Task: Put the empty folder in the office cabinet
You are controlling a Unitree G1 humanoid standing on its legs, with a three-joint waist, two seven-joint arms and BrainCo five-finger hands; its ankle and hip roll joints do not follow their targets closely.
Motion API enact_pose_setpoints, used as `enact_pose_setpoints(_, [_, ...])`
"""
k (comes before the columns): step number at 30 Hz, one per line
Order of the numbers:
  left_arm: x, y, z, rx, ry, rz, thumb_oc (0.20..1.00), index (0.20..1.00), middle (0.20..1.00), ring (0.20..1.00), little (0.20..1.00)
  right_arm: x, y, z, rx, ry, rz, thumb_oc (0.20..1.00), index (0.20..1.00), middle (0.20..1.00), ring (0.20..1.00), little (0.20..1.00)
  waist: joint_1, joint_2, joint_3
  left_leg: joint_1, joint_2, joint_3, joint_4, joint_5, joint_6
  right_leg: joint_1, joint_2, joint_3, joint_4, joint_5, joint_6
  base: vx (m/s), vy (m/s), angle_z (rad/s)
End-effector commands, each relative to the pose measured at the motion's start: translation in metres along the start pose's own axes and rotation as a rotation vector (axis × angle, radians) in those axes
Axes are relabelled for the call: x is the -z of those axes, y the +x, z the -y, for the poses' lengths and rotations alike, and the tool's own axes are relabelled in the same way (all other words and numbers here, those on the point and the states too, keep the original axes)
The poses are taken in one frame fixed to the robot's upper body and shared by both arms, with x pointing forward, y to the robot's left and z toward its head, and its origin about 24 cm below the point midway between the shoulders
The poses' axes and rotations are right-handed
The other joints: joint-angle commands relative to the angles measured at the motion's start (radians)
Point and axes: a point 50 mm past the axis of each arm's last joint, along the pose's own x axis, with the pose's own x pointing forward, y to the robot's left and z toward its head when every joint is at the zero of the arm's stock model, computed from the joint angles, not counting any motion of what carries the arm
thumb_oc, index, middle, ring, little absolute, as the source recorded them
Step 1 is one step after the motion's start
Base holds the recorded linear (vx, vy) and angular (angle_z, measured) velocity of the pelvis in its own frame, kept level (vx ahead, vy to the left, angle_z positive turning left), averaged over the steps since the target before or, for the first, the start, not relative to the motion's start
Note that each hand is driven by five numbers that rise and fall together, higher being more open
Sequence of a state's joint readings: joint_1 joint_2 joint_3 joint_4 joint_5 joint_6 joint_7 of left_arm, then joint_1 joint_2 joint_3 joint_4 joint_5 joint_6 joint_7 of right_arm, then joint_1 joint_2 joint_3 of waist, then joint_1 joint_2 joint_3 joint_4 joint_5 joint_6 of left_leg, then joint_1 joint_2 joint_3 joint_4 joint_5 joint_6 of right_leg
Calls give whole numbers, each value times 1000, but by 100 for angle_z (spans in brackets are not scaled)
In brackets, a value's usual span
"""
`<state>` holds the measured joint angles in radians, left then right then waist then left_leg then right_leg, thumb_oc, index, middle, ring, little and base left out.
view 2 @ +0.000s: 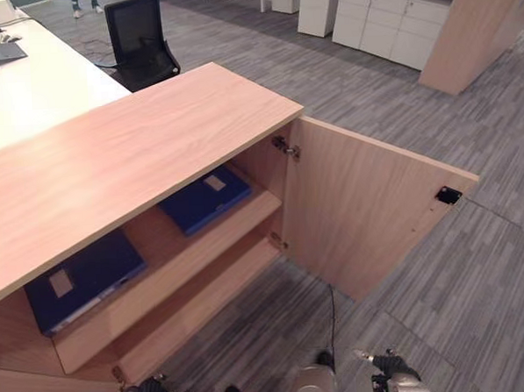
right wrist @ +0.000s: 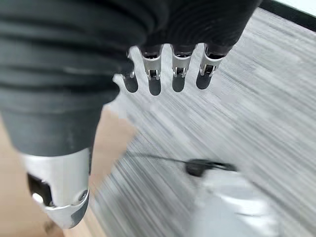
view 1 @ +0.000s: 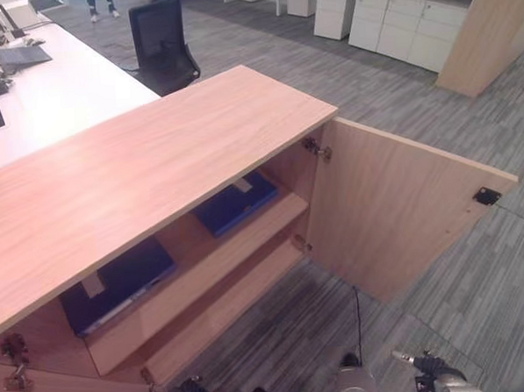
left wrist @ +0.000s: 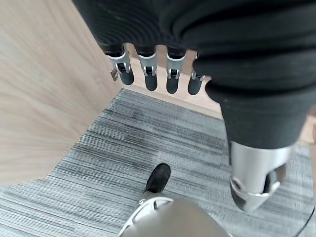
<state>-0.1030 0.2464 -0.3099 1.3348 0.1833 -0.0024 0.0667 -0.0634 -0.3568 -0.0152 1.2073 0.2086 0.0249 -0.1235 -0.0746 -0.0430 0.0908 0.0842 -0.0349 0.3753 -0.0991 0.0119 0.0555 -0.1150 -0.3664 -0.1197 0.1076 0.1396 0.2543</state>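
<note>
Folders, both dark blue, lay flat on the office cabinet's upper shelf behind its swung-open door; left hand and right hand hung low, fingers relaxed, holding nothing.

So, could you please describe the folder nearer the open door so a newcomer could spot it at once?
Start at the long wooden cabinet and its open door. On the upper shelf beside that door's hinges lies a dark blue folder. The other blue folder lies further left, away from the door.
</note>
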Motion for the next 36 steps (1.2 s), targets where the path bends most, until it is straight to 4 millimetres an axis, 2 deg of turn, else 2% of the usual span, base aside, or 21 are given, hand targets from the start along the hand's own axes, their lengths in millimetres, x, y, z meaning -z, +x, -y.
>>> enact_pose_setpoints(1, [-6,2,-16,-55,-3,2,1000,1000,1000,1000,1000,-20,3,21,93,42,59,1000,1000,1000,1000,1000,-3,-38,-17,23,38,-160,63,-146,-37,-21,43,24,-96,32,-30,150,-332,4])
enact_pose_setpoints(2, [-4,1,-17,-57,2,-6,1000,1000,1000,1000,1000,-18,3,25,105,42,51,1000,1000,1000,1000,1000,1,-49,-24,34,45,-158,56,-143,-49,-5,47,14,-115,25,-22,290,-497,3])
enact_pose_setpoints(3, [9,0,-19,-67,-29,-45,1000,1000,1000,1000,1000,-21,2,32,126,38,68,1000,1000,1000,1000,1000,4,-66,-44,61,84,-149,41,-128,-79,2,73,9,-106,8,-20,301,-511,-6])
enact_pose_setpoints(4, [12,0,-18,-68,-50,-52,1000,1000,1000,1000,1000,-22,2,37,137,36,76,1000,1000,1000,1000,1000,3,-68,-47,70,108,-147,39,-125,-91,7,85,4,-98,-4,-26,232,-399,-16])
enact_pose_setpoints(5, [12,0,-18,-68,-50,-52,1000,1000,1000,1000,1000,-22,2,37,137,36,76,1000,1000,1000,1000,1000,3,-68,-47,70,108,-147,39,-125,-91,7,85,3,-98,-4,-26,191,-417,-18])
enact_pose_setpoints(7, [13,-1,-18,-85,-171,-48,1000,1000,1000,1000,1000,-47,-1,63,222,0,188,1000,1000,1000,1000,1000,-8,-54,-56,57,229,-160,54,-85,-147,13,175,-19,-63,-95,-76,226,-623,-16])
enact_pose_setpoints(9, [8,0,-19,-95,-208,-34,1000,1000,1000,1000,1000,-69,-7,77,278,-37,291,1000,1000,1000,1000,1000,-13,-42,-53,33,278,-166,101,-68,-166,27,222,-34,-50,-142,-105,120,-407,18])
enact_pose_setpoints(11, [3,0,-20,-99,-222,-18,1000,1000,1000,1000,1000,-78,-9,83,302,-43,328,1000,1000,1000,1000,1000,-14,-42,-53,9,295,-171,139,-58,-164,29,236,-39,-42,-159,-120,54,-276,15])
enact_pose_setpoints(12, [-9,1,-21,-104,-220,25,1000,1000,1000,1000,1000,-98,-18,98,363,-58,419,1000,1000,1000,1000,1000,-13,-38,-37,-23,316,-179,220,-24,-158,50,262,-53,-33,-186,-149,64,-352,-9])
enact_pose_setpoints(14, [-16,1,-20,-100,-210,51,1000,1000,1000,1000,1000,-107,-22,105,389,-71,453,1000,1000,1000,1000,1000,-13,-38,-34,-37,314,-181,249,-22,-150,56,268,-59,-32,-195,-161,24,-217,18])
enact_pose_setpoints(15, [-24,1,-19,-99,-194,85,1000,1000,1000,1000,1000,-134,-32,116,426,-83,550,1000,1000,1000,1000,1000,6,-37,-11,-80,250,-256,330,-46,-131,69,277,-50,-27,-207,-175,-10,-121,32])
enact_pose_setpoints(16, [-24,1,-19,-100,-194,85,1000,1000,1000,1000,1000,-134,-32,116,426,-83,550,1000,1000,1000,1000,1000,3,-39,-15,-87,247,-260,331,-43,-130,65,275,-53,-28,-205,-175,-4,-162,18])
enact_pose_setpoints(17, [-27,1,-17,-92,-183,93,1000,1000,1000,1000,1000,-147,-38,119,433,-87,601,1000,1000,1000,1000,1000,8,-45,-9,-116,189,-303,333,-87,-114,68,272,-47,-29,-206,-176,-10,-108,1])
enact_pose_setpoints(18, [-29,1,-15,-88,-170,103,1000,1000,1000,1000,1000,-167,-48,125,447,-116,671,1000,1000,1000,1000,1000,19,-50,-3,-151,104,-340,316,-124,-99,66,280,-42,-31,-196,-178,-2,-106,-5])
enact_pose_setpoints(19, [-29,1,-14,-88,-170,103,1000,1000,1000,1000,1000,-167,-48,125,448,-117,671,1000,1000,1000,1000,1000,18,-49,-3,-152,103,-341,316,-125,-98,65,279,-43,-30,-197,-177,-8,-76,1])
enact_pose_setpoints(21, [-26,1,-16,-88,-162,97,1000,1000,1000,1000,1000,-187,-59,132,468,-157,741,1000,1000,1000,1000,1000,19,-47,0,-174,104,-304,302,-114,-91,68,294,-39,-33,-194,-177,0,-32,-6])
enact_pose_setpoints(25, [-12,1,-18,-90,-155,50,1000,1000,1000,1000,1000,-218,-78,125,434,-231,883,1000,1000,1000,1000,1000,28,-40,-25,-129,98,-290,231,-95,-88,89,318,-36,-64,-191,-181,72,-25,-29])
enact_pose_setpoints(29, [2,0,-17,-79,-173,10,1000,1000,1000,1000,1000,-239,-93,106,331,-277,998,1000,1000,1000,1000,1000,40,-31,-38,-89,99,-290,172,-80,-91,108,320,-31,-85,-190,-181,60,-3,-2])
enact_pose_setpoints(33, [8,-1,-14,-64,-178,-8,1000,1000,1000,1000,1000,-249,-102,87,212,-301,1070,1000,1000,1000,1000,1000,44,-25,-42,-62,102,-286,144,-74,-95,119,324,-25,-90,-195,-183,35,6,-2])
enact_pose_setpoints(34, [11,-1,-11,-51,-185,-13,1000,1000,1000,1000,1000,-251,-106,72,113,-334,1100,1000,1000,1000,1000,1000,48,-21,-46,-51,104,-283,132,-72,-98,126,325,-26,-94,-198,-182,32,-1,-2])
enact_pose_setpoints(36, [11,-1,-10,-38,-185,-6,1000,1000,1000,1000,1000,-251,-109,58,30,-399,1115,1000,1000,1000,1000,1000,52,-20,-47,-44,106,-286,126,-71,-100,131,325,-26,-97,-200,-182,17,-2,0])
